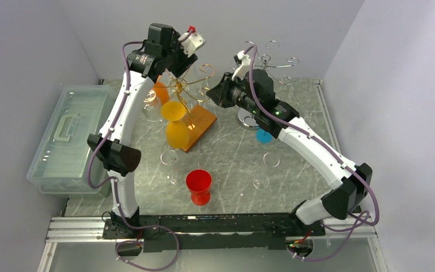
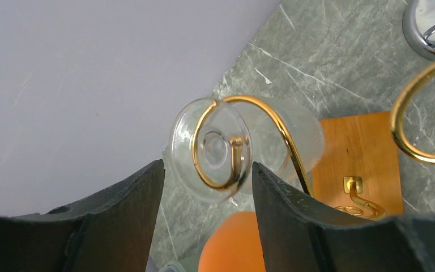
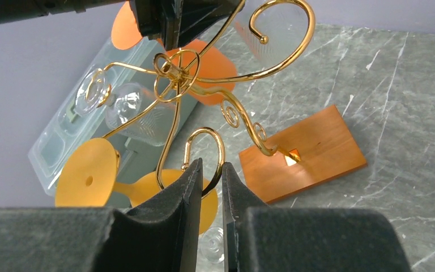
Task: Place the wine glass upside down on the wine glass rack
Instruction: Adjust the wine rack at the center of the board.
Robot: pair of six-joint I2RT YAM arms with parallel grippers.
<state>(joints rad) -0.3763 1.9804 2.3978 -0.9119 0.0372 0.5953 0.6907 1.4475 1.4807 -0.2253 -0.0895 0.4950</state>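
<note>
Left end effector (image 2: 207, 167), open around the hung glass (image 2: 226, 122), should retreat straight while right end effector (image 3: 209, 167) pinches the rack (image 3: 303, 150).

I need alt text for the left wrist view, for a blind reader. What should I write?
A clear wine glass hangs upside down from a curled arm of the gold rack, seen between the two black fingers of the open left gripper. Below are the rack's wooden base, an orange glass and the grey marble table.
</note>
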